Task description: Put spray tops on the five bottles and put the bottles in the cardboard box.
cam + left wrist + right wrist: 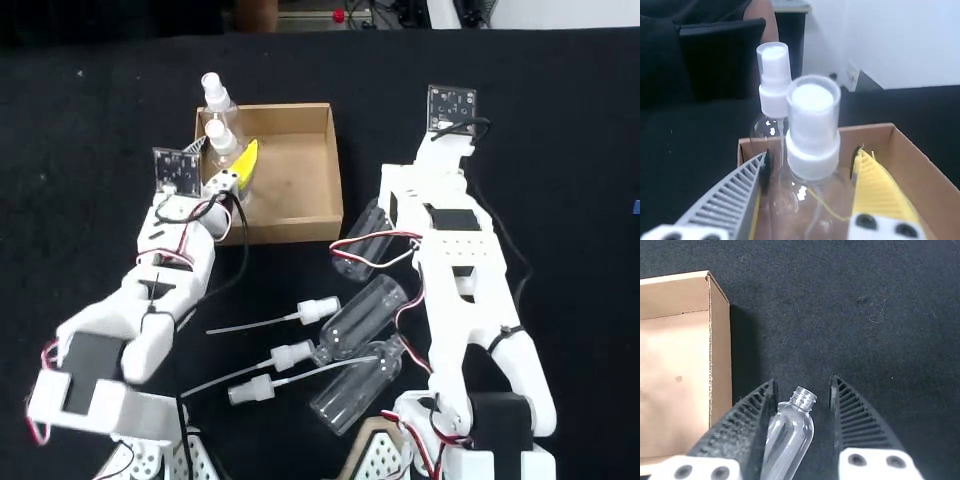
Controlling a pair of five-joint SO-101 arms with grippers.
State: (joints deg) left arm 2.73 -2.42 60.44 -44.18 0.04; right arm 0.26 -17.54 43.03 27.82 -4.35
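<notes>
Black cloth covers the surface [560, 120]; the left jaws are part open around an upright capped bottle [812, 125] over the cardboard box [300, 228], with a second capped bottle [774, 75] just beyond their tips. The right jaws hang released astride an uncapped bottle [790, 430]. The nearer capped bottle should probably be handled gently, clear of its neighbour, though its base is hidden and the neighbour's side of the wall is unclear.

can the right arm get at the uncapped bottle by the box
Probably yes: the right claw is open and the uncapped bottle lies between its fingers, with nothing in the way.
</notes>
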